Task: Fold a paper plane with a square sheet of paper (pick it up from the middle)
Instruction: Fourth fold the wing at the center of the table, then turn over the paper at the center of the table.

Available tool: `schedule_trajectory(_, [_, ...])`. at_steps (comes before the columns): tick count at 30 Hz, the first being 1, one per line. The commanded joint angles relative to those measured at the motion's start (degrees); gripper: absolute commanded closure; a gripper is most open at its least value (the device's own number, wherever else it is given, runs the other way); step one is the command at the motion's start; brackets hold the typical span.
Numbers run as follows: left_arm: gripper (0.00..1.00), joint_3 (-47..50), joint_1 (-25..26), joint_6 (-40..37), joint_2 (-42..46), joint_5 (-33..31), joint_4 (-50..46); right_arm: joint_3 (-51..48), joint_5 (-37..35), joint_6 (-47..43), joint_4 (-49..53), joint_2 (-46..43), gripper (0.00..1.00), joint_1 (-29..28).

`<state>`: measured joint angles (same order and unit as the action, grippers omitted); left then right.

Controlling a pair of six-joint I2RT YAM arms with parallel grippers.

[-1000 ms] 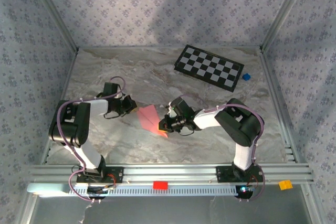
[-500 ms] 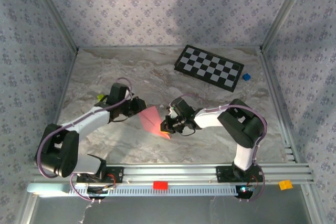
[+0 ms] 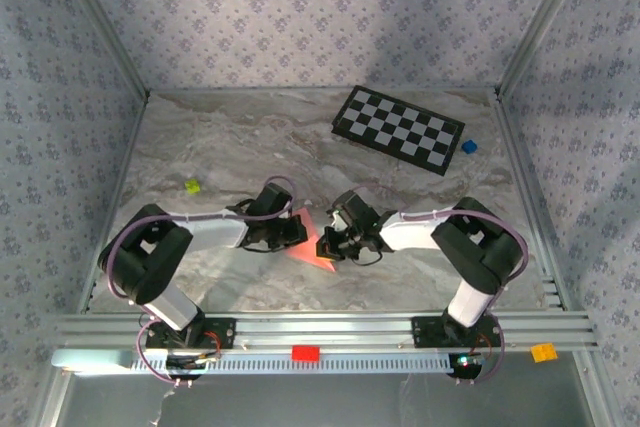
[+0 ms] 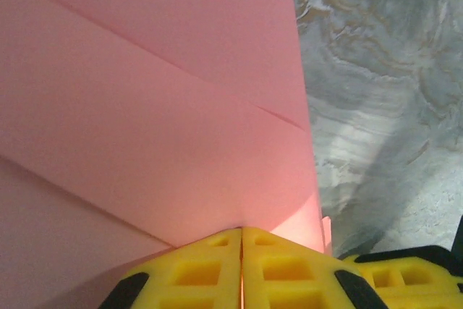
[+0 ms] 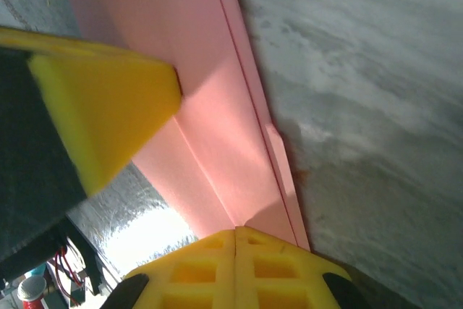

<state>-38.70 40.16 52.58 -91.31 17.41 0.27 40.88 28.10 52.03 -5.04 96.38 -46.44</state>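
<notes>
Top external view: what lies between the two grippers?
The folded pink paper, pinched by left gripper and right gripper, as the top external view shows.

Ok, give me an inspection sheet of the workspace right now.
Surface: grey marbled table.
Job's things: pink paper, creased into folds, mid-table.
Clutter: checkerboard and blue block far right; yellow-green bit on the left; red block and orange block at the near rail.
Hands: left hand shut on the paper; right hand shut on the paper.
Cables: purple cables looped along both arms.
Surroundings: patterned walls, metal frame.
</notes>
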Motion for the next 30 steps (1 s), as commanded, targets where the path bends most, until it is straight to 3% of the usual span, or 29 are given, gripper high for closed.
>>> schedule_trajectory(1, [0.94,-0.51,0.26,0.63,-1.6,-2.38,-0.21,-0.97,-1.52,-0.62,3.67,-3.9,0.97,-0.12])
schedule_trajectory(12, [0.96,2.67,0.18,2.57,-1.56,-1.76,2.69,-6.89,-7.33,5.71,9.28,-15.76,0.75,-0.28])
schedule_trajectory(19, [0.96,2.58,0.1,3.37,-1.63,-0.98,2.94,-9.02,-5.07,10.51,5.85,-16.26,0.61,-0.38])
schedule_trajectory(24, [0.96,2.6,0.05,3.5,-1.42,-0.98,2.63,-9.44,-5.31,12.43,4.91,-15.54,0.6,-0.89])
schedule_trajectory(30, [0.96,2.5,-0.01,3.7,-1.53,-0.97,2.71,-9.69,-4.09,12.9,4.11,-13.1,0.64,-1.46])
